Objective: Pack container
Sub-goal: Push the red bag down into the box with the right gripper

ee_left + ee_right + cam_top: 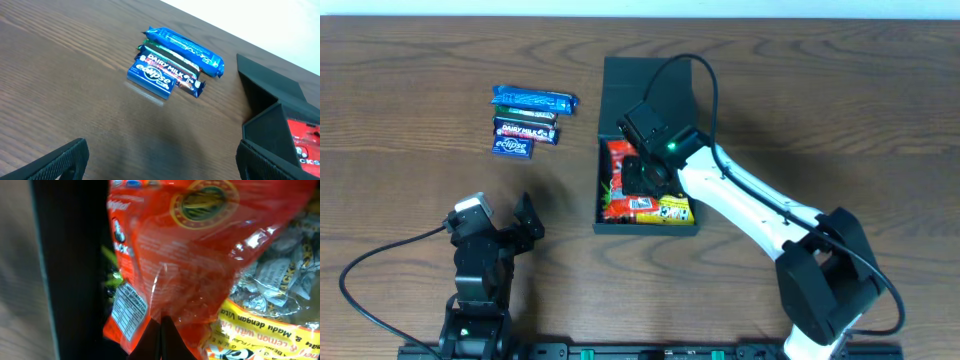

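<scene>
Overhead first: shows the container directly under the right jaws, lid flap lying open beyond them, box body nearer the arm's base. Runs lengthwise away from the robot, mouth facing up, flap hinged at the far end.

Right wrist now: right jaws clenched tight, tips down against the orange packet, yellow packet just to one side. Cannot tell pinching from mere pushing here. Looks like tamping the load flat. Best done with a gentle, straight-down press near the packet's middle, keeping off the container's dark wall beside the tips, then lifting clear without dragging film along.

Over to the left wrist: left jaws spread wide, grasping nothing, hovering above the tabletop. Ahead of them, well apart, the blue bar, the Dairy Milk bar and the Eclipse pack, bunched together and touching, not yet packed.
</scene>
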### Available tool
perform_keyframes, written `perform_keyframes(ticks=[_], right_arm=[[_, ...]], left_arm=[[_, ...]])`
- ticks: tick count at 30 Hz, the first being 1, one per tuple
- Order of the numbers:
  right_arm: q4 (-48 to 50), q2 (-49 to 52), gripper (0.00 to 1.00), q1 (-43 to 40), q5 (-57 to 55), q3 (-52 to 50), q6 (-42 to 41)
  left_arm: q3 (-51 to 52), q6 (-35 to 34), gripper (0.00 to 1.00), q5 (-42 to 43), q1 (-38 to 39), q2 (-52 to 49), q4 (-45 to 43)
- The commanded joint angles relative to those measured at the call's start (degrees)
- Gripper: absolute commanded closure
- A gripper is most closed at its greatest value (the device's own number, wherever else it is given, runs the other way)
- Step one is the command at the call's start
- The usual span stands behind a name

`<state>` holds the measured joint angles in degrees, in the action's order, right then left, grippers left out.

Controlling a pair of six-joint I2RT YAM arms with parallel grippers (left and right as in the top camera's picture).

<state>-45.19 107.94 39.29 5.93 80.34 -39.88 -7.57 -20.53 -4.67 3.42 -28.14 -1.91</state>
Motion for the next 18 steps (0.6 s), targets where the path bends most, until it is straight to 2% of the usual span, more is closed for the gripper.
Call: perform_keyframes(ticks=[1,7,18], right_arm=[[0.6,-1.1,0.98,0.5,0.5,-0.5,1.4],[4.8,-1.1,0.98,0.5,8.1,-0.5,7.4],[6.1,1.5,0.99,0.1,14.8,-0.5,15.4]], left_arm=[[0.1,1.3,0.05,0.2,-0.1,0.0,-0.2],[0.1,1.3,0.05,0.2,-0.1,0.0,-0.2],[0.1,1.3,0.05,0.2,-0.1,0.0,0.4]])
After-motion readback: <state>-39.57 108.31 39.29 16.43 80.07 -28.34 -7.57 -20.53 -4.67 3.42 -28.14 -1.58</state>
